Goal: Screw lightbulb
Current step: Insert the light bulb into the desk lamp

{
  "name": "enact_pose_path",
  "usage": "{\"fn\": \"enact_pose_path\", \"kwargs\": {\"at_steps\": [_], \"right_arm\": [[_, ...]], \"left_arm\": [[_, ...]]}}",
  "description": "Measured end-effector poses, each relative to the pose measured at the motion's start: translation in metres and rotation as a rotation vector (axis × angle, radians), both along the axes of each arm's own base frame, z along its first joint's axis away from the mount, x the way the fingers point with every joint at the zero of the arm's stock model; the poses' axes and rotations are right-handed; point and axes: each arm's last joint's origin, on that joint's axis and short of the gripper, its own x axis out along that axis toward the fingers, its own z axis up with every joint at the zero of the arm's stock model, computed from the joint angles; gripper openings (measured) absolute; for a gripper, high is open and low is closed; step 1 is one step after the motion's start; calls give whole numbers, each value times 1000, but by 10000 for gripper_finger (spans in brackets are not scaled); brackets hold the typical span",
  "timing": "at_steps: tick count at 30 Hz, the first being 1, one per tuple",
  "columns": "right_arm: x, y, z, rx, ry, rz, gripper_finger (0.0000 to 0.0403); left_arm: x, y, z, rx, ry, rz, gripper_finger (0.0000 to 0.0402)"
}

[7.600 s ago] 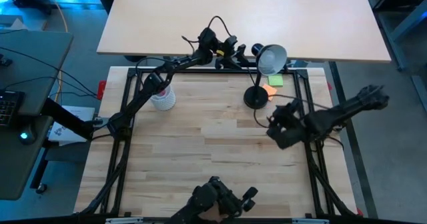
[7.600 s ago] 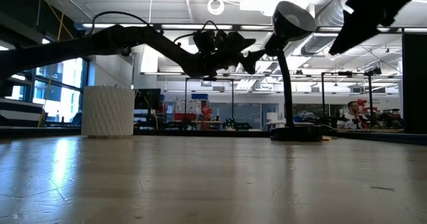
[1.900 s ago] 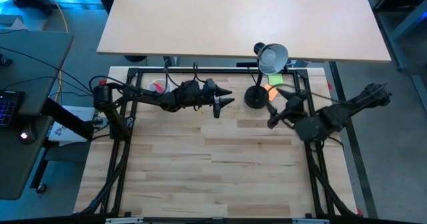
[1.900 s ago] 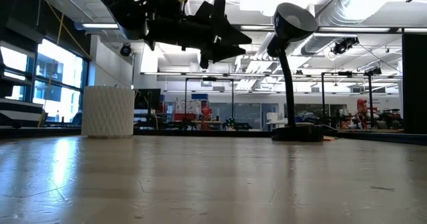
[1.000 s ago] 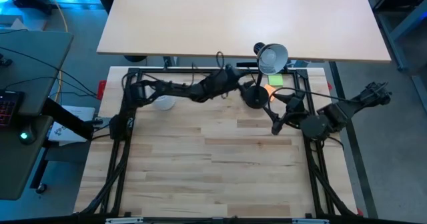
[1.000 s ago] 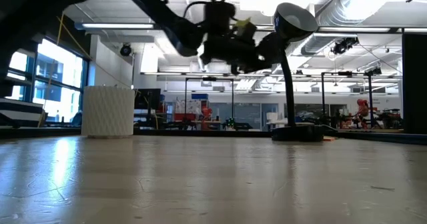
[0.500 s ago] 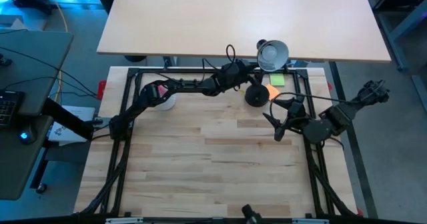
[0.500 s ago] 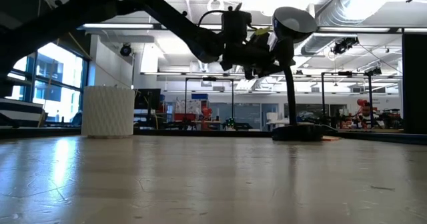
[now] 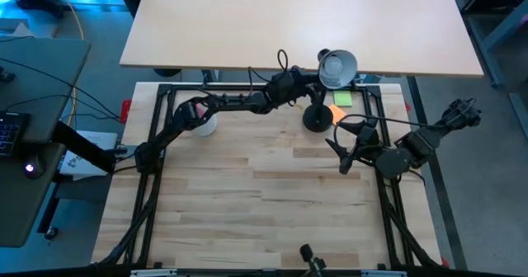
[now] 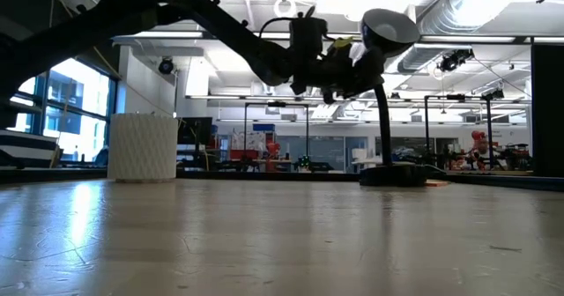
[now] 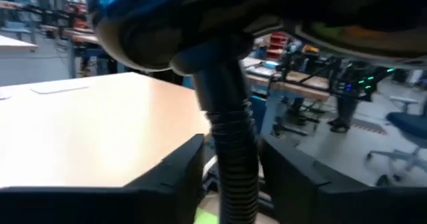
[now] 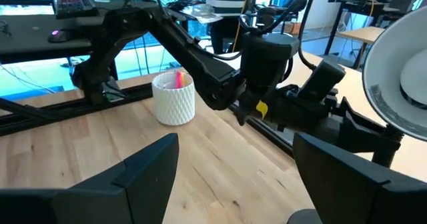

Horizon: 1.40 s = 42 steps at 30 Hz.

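Observation:
The black desk lamp stands on its round base (image 9: 316, 119) at the table's far edge, its shade (image 9: 337, 67) turned up. In the right wrist view a white rounded lightbulb (image 12: 415, 77) sits inside the shade. My left gripper (image 9: 311, 82) reaches level to the lamp's ribbed neck (image 11: 230, 117). It is open, and its fingers (image 11: 177, 177) stand on either side of the neck with narrow gaps showing. My right gripper (image 9: 338, 152) hovers open over the table, near side of the lamp base, with nothing between its fingers (image 12: 143, 177).
A white ribbed cup (image 9: 200, 122) holding pink items stands at the far left, under my left arm. Orange and green notes (image 9: 338, 104) lie beside the lamp base. A black frame rail (image 9: 231, 86) runs along the far edge, with another light tabletop (image 9: 297, 21) beyond it.
My left gripper has gone toward the table's far right, from beside the lamp to the lamp's neck just under the shade. The lamp stands where it was.

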Motion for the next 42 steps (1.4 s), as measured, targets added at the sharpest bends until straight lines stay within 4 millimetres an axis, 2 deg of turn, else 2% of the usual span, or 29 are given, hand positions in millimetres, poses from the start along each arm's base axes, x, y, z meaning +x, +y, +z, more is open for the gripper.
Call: {"fn": "enact_pose_path", "kwargs": {"at_steps": [7, 9, 18, 25, 34, 38, 42], "right_arm": [[0, 0, 0, 0, -1, -1, 291], [0, 0, 0, 6, -5, -2, 291], [-4, 8, 1, 15, -18, 47, 291], [-8, 16, 4, 8, -55, 52, 291], [-15, 24, 4, -2, -67, 81, 291], [-17, 28, 4, 19, -79, 100, 291], [-21, 32, 4, 34, -86, 129, 291]], "left_arm": [[-2, 4, 1, 28, 3, -108, 48], [-2, 4, 1, 29, 2, -109, 36], [2, -9, 7, 55, 9, -152, 36], [2, -18, 12, -9, 17, -245, 36], [5, -57, 28, 40, 170, -290, 35], [-3, -72, 27, 34, 177, -302, 35], [-27, -79, 22, -19, 157, -306, 35]]}}
